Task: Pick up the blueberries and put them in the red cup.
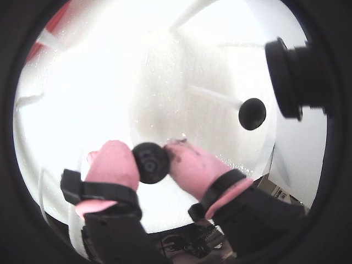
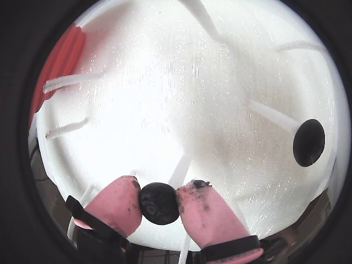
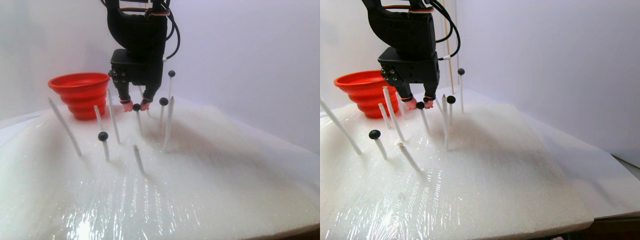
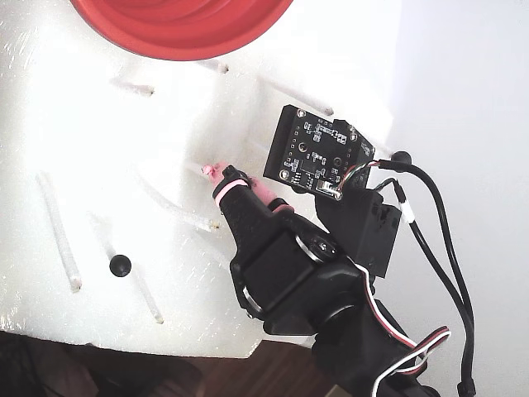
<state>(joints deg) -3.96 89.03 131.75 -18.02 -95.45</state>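
Tool (image 2: 159, 202) clamped on a blueberry (image 2: 159, 203) – no readable writing anywhere

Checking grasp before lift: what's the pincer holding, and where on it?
A blueberry, pinched across its middle between the two pink fingertips of the pincer. In the stereo pair view it looks still on top of its white stick.

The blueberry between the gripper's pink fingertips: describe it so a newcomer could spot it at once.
Start at the large red ridged plastic cup at the back of the white foam slab; the black arm hangs just right of it in the stereo pair view. The small matte black-blue ball sits pinched in its gripper. The other balls stand free on thin white sticks.
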